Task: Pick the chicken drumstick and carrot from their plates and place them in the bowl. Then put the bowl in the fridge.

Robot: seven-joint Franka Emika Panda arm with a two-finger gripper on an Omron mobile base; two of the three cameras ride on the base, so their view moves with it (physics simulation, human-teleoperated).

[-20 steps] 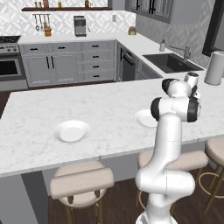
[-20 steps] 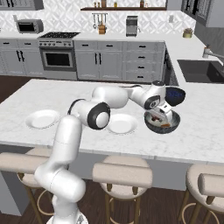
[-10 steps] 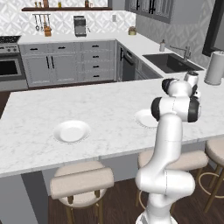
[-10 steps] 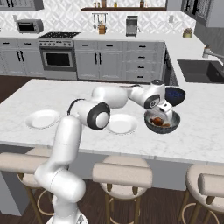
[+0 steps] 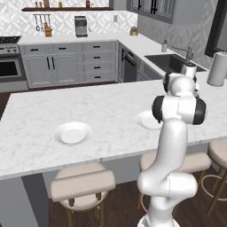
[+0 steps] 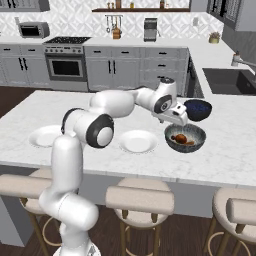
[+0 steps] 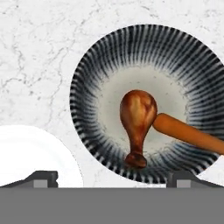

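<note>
Just below the hand, hovering with gripper (image 7: 112, 177) spread wide and holding nothing, leaving room to drop onto the bowl (image 7: 151, 103) rim. Further on, lying together inside the bowl: chicken drumstick (image 7: 138, 121) and carrot (image 7: 188, 133), touching. Beside it on the counter (image 6: 227, 165), sitting bare, both plates (image 6: 137, 141). Beyond, waiting: smaller dark bowl (image 6: 197, 109).

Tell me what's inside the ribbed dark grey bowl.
The bowl holds the chicken drumstick and the carrot, which touch. The carrot's far end runs out of frame; the bowl floor around them is bare.
</note>
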